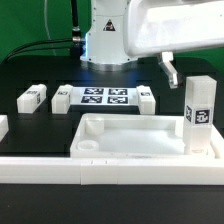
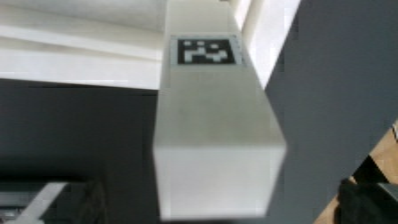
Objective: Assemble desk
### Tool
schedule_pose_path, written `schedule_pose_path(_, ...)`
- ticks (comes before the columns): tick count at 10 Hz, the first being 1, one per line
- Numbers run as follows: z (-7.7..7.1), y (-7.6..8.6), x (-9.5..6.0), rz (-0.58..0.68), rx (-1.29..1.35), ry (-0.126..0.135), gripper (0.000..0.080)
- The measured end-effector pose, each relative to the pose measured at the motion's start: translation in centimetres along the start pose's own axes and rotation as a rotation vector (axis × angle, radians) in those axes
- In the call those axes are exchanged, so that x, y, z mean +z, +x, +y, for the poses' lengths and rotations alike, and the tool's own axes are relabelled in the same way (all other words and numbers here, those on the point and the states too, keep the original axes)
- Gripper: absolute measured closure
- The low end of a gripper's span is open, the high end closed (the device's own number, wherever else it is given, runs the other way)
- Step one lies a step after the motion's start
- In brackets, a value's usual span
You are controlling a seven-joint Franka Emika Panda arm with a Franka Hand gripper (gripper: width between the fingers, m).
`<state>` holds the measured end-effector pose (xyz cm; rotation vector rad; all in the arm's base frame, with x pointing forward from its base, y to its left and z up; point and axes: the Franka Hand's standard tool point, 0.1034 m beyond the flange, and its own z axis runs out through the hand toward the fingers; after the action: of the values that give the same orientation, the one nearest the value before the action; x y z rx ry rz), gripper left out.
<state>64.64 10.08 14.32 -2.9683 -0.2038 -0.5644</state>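
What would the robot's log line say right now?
leg: upright at desk top corner; gripper: near leg, open; loose legs: lying by marker board

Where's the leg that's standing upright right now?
In the exterior view, the upright leg stands on the view's right, at the right-hand end of the desk top.

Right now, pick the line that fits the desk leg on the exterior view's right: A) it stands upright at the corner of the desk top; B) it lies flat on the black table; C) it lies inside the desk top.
A: the leg stands upright at a corner of the desk top.
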Motion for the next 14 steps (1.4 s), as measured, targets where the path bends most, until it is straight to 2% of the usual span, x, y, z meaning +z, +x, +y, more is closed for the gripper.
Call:
schedule_pose_path(7,-0.2,-0.4,0.4,-0.018,0.008,-0.001,0.015)
schedule_pose_path(8,-0.4,-0.9,0.6,-0.057,0.019,-0.006,0.015)
schedule_pose_path(9,-0.6,-1.5,0.7,-0.132,0.015,0.001,0.015)
schedule_pose_path(10,-0.4,-1.5,0.9,-0.147,0.016,0.002,0.015)
schedule_pose_path(11,-0.3,-2.5,1.1,-0.226,0.006,0.013,0.015)
schedule_pose_path(14,-0.9,-3.0,0.9,-0.397,0.015,0.044,0.015)
